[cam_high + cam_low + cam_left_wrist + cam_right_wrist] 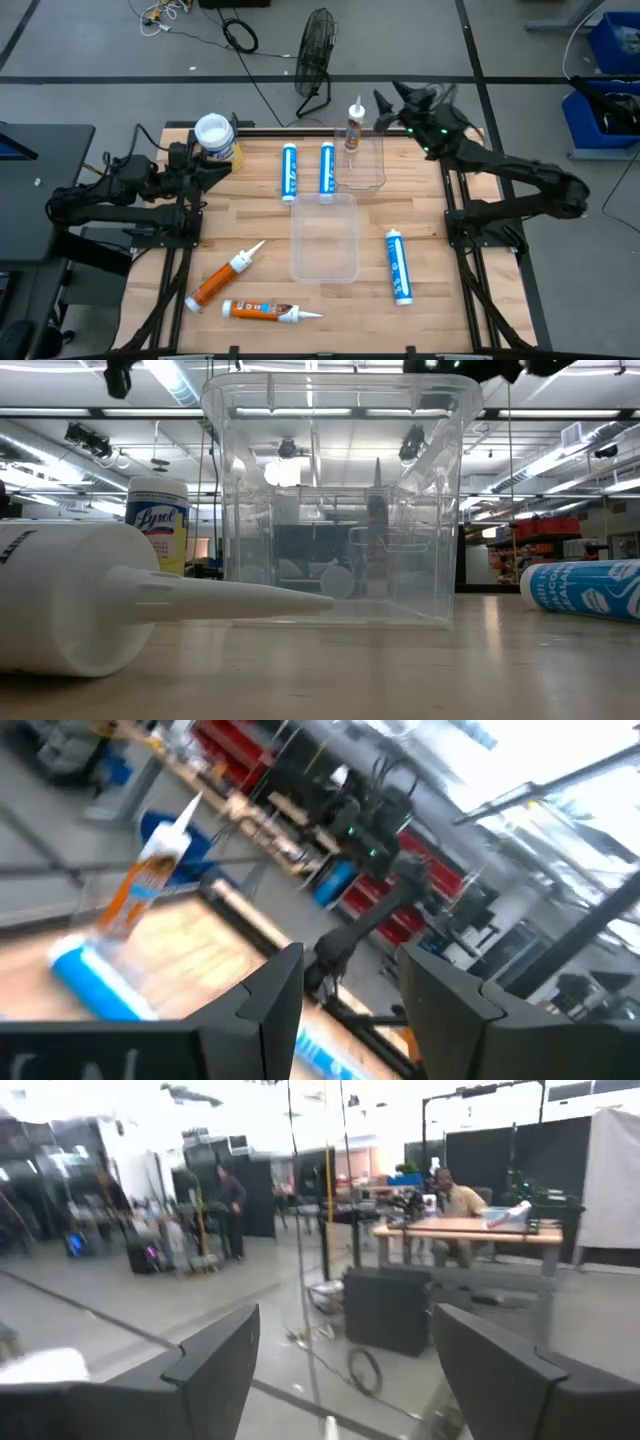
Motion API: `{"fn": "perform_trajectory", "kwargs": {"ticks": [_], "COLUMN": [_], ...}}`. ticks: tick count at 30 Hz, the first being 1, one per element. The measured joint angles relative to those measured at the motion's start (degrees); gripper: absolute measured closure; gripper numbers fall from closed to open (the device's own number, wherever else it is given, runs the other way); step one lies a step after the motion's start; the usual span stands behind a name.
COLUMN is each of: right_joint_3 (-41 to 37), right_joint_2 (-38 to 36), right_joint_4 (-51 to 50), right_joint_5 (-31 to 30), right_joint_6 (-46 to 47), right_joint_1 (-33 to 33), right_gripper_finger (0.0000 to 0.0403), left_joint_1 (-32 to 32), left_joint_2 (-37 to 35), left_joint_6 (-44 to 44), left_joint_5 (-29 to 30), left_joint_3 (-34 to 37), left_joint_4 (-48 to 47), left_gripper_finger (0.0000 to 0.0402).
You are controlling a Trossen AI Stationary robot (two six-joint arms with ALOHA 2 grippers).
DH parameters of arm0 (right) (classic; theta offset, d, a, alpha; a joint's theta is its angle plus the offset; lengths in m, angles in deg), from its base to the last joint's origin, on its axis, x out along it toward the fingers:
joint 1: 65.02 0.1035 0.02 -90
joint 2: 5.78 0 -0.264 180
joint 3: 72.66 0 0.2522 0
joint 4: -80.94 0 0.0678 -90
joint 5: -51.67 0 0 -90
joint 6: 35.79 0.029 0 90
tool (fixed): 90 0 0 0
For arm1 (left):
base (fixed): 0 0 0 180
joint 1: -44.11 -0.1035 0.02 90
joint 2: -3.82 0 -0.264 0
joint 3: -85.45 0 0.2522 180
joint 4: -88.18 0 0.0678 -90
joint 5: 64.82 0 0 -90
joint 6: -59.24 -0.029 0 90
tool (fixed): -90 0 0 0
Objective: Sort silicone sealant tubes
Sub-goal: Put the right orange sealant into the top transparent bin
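Note:
Three blue sealant tubes lie on the wooden table: two side by side (290,172) (326,170) at the far middle, one (399,265) at the near right. Two orange tubes (225,277) (270,311) lie at the near left. A third orange tube (353,128) stands nozzle up in the far clear bin (370,175). My right gripper (383,112) hangs open in the air just right of that tube, nothing between its fingers (345,1330). My left gripper (225,165) is moving, part open, at the table's left edge (350,960).
A second clear bin (325,260) stands in the table's middle and fills the low view (335,500). A yellow canister with a white lid (214,135) stands at the far left, next to my left gripper. Beyond the far edge are a fan (316,50) and cables.

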Motion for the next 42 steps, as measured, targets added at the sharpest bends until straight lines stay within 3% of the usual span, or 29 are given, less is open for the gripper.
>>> {"fn": "perform_trajectory", "kwargs": {"ticks": [7,13,18,23,30,34,39,42], "right_joint_3": [0.0,0.0,0.0,0.0,0.0,0.0,0.0,0.0], "right_joint_2": [-7.1,-10.5,-11.9,-12.3,-12.3,-12.3,-12.3,-12.3], "right_joint_4": [-7.0,-11.8,-13.5,-15.1,-16.9,-16.9,-18.6,-20.0], "right_joint_5": [0.0,0.0,-4.1,-8.6,-11.9,-12.1,-12.0,-12.0], "right_joint_6": [10.9,17.9,18.9,18.9,18.7,18.7,18.5,18.5], "right_joint_1": [3.4,6.8,10.7,14.3,17.4,18.4,19.2,19.3], "right_gripper_finger": [0.0103,0.0103,0.0103,0.0103,0.0103,0.0103,0.0103,0.0103], "left_joint_1": [0.0,0.1,2.3,6.8,17.5,24.9,32.2,35.1], "left_joint_2": [5.0,13.7,18.9,20.7,23.2,26.1,33.4,39.1], "left_joint_6": [-5.4,-5.7,-2.2,4.1,10.3,8.8,0.9,-1.1], "left_joint_5": [-10.5,-25.3,-35.7,-40.5,-38.0,-29.5,-16.5,-11.2], "left_joint_3": [-0.1,-0.1,-0.1,-0.1,-0.1,-3.1,-13.0,-18.3], "left_joint_4": [2.4,2.2,2.0,-1.2,0.7,-0.2,-11.9,-14.3], "left_gripper_finger": [0.0234,0.0230,0.0208,0.0196,0.0211,0.0227,0.0249,0.0260]}}
